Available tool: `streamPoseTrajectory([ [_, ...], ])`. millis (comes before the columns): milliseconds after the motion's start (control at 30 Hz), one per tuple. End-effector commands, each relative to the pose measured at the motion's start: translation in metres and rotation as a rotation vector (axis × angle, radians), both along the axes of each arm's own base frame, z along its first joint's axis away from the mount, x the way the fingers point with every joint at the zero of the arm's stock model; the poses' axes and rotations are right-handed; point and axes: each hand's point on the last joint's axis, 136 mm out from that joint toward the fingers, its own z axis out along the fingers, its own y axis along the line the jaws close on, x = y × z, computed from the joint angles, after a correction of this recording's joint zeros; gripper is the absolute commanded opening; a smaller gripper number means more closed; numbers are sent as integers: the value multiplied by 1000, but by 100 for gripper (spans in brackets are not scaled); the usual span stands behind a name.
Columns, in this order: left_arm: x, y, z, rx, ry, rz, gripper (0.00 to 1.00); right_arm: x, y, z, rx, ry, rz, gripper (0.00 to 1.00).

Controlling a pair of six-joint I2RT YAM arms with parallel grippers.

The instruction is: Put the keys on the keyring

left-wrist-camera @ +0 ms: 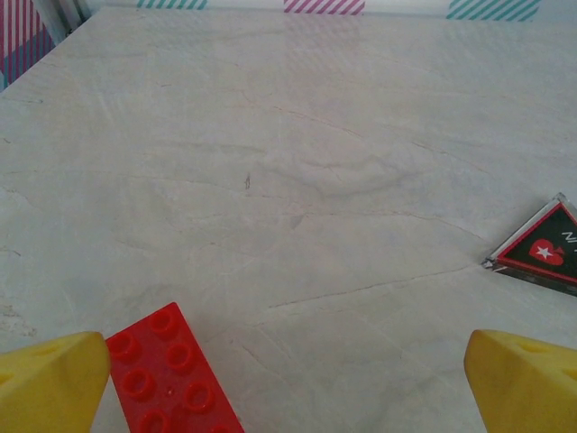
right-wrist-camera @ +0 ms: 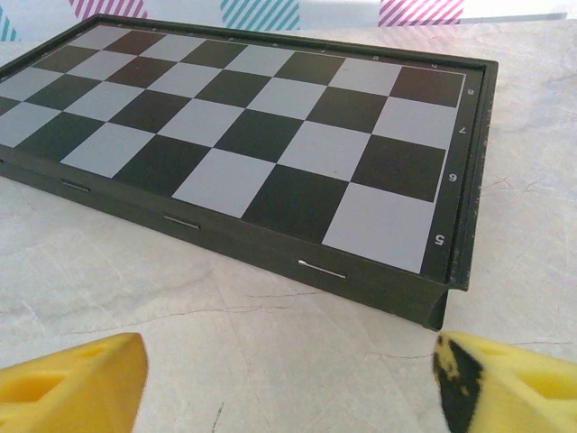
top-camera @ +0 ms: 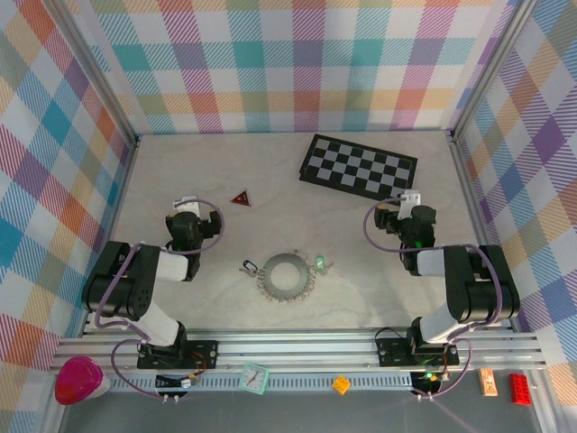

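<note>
The keyring [top-camera: 286, 276], a large grey toothed ring, lies flat near the table's front middle. One small key with a green tag [top-camera: 320, 263] rests just off its right rim. The other key, with a black clip loop [top-camera: 250, 265], lies just off its left rim. Neither key is on the ring. My left gripper [top-camera: 187, 204] hovers well to the upper left of the ring, and in the left wrist view its yellow fingertips [left-wrist-camera: 50, 379] stand wide apart with nothing between them. My right gripper [top-camera: 410, 198] is open too, its fingertips [right-wrist-camera: 72, 379] spread over bare table.
A black chessboard [top-camera: 358, 167] [right-wrist-camera: 270, 135] lies at the back right, just ahead of the right gripper. A red triangle [top-camera: 240, 198] [left-wrist-camera: 541, 248] sits right of the left gripper. A red brick [left-wrist-camera: 171, 374] lies by the left gripper's left finger. Small items line the front rail [top-camera: 297, 361].
</note>
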Motion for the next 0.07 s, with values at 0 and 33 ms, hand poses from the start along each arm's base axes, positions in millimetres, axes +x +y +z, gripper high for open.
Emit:
streamPoseTrajectory([
  [0, 4, 5, 7, -17, -20, 11, 100, 4, 1, 4, 14, -10, 9, 99],
  [33, 4, 5, 8, -17, -24, 12, 100, 4, 0, 4, 13, -12, 5, 99],
])
